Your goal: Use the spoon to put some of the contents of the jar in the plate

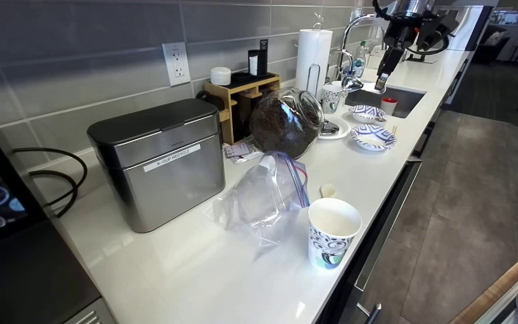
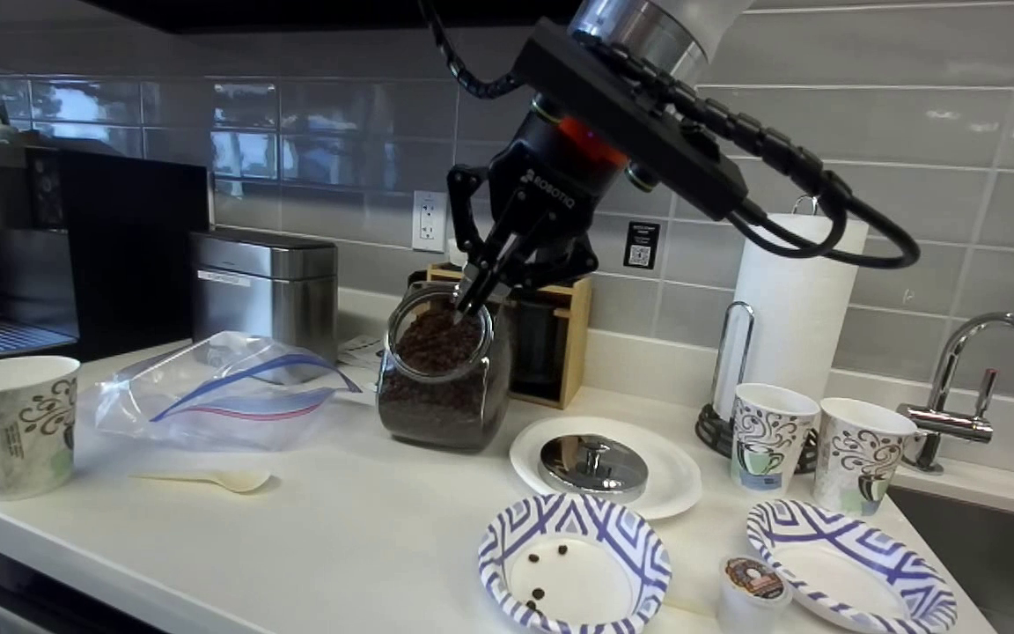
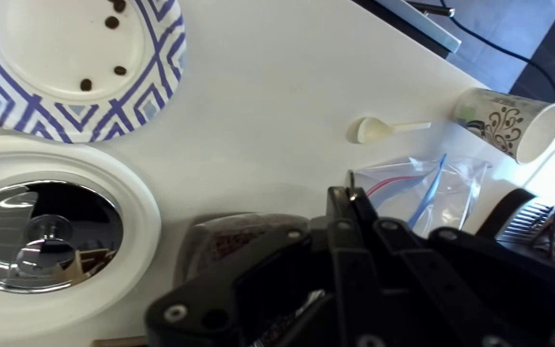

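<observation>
Closed gripper (image 2: 465, 309) in the air, spoon (image 2: 232, 480) on the counter (image 2: 366, 528)

In an exterior view, the gripper hangs at 2 o'clock from the jar (image 1: 281, 126). In an exterior view, the spoon lies at 8 o'clock from the jar, the patterned plate (image 2: 586, 581) with dark beans (image 2: 562, 549) at 5. In the wrist view, the jaws meet; from their tips the spoon is at 1 o'clock, the patterned plate at 10.
</observation>
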